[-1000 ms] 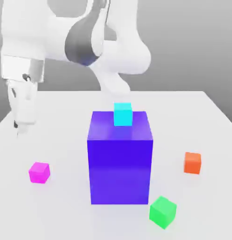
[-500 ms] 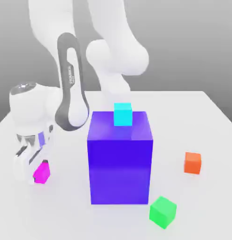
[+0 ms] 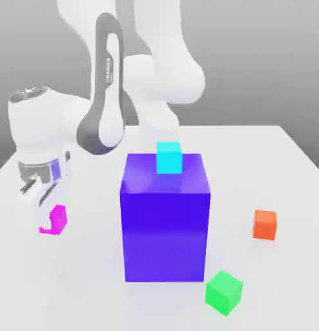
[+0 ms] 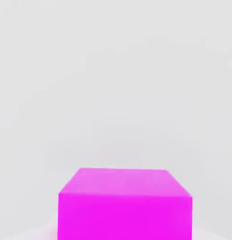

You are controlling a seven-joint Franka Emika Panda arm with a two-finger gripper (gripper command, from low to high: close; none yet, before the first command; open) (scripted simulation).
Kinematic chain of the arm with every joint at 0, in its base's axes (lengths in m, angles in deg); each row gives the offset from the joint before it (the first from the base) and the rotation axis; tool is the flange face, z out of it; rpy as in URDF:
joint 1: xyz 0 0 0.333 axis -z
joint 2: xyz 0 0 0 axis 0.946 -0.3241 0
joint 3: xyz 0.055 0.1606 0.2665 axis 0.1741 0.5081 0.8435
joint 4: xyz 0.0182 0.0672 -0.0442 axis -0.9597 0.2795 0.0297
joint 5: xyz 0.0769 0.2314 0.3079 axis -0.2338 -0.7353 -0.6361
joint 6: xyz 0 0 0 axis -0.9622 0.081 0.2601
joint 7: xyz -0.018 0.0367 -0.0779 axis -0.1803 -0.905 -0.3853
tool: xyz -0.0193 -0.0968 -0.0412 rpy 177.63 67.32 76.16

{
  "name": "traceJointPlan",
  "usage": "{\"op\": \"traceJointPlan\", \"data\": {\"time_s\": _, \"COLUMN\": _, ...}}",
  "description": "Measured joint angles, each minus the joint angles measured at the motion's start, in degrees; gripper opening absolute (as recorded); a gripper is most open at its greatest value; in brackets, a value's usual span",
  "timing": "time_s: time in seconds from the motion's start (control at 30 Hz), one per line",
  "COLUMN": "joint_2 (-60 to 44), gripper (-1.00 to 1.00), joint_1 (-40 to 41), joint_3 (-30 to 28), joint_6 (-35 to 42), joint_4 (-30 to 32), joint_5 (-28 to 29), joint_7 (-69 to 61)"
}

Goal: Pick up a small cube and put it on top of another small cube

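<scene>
A small magenta cube (image 3: 59, 220) hangs just above the white table on the exterior view's left, and my gripper (image 3: 47, 217) is shut on it. The white hand stands over the cube, whose left side is partly covered by a finger. The hand view has the same magenta cube (image 4: 125, 204) close up, with pale table beyond it. A small cyan cube (image 3: 168, 157) sits on top of the large blue block (image 3: 165, 226) in the middle, to the right of the gripper and higher than it.
A small orange cube (image 3: 265, 224) lies on the table (image 3: 285, 168) on the exterior view's right. A small green cube (image 3: 224, 292) lies near the front, right of the blue block's base. The arm's white links rise behind the block.
The hand came down on the magenta cube and closed on it. Since half a second ago it has risen, and the cube has come up with it.
</scene>
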Motion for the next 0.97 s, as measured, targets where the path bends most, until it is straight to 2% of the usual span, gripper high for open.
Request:
{"op": "traceJointPlan", "data": {"time_s": 0.3, "joint_2": -2.52, "gripper": -1.0, "joint_1": -10.38, "joint_3": 13.06, "joint_6": 3.87, "joint_4": -8.17, "joint_5": 0.86, "joint_7": -21.53}}
{"op": "traceJointPlan", "data": {"time_s": 0.57, "joint_2": -0.66, "gripper": -1.0, "joint_1": -24.76, "joint_3": 24.1, "joint_6": 11.47, "joint_4": -12.07, "joint_5": 2.76, "joint_7": -26.35}}
{"op": "traceJointPlan", "data": {"time_s": 0.7, "joint_2": -1.7, "gripper": -1.0, "joint_1": -26.32, "joint_3": 24.08, "joint_6": 11.19, "joint_4": -11.59, "joint_5": 4.56, "joint_7": -21.85}}
{"op": "traceJointPlan", "data": {"time_s": 0.83, "joint_2": -8.55, "gripper": -1.0, "joint_1": -28.12, "joint_3": 21.04, "joint_6": 5.45, "joint_4": -12.01, "joint_5": 11.37, "joint_7": -16.55}}
{"op": "traceJointPlan", "data": {"time_s": 0.87, "joint_2": -9.99, "gripper": 1.0, "joint_1": -28.92, "joint_3": 19.95, "joint_6": 4.26, "joint_4": -12.12, "joint_5": 12.94, "joint_7": -15.4}}
{"op": "traceJointPlan", "data": {"time_s": 0.97, "joint_2": -9.99, "gripper": 1.0, "joint_1": -28.92, "joint_3": 19.95, "joint_6": 4.26, "joint_4": -12.12, "joint_5": 12.94, "joint_7": -15.4}}
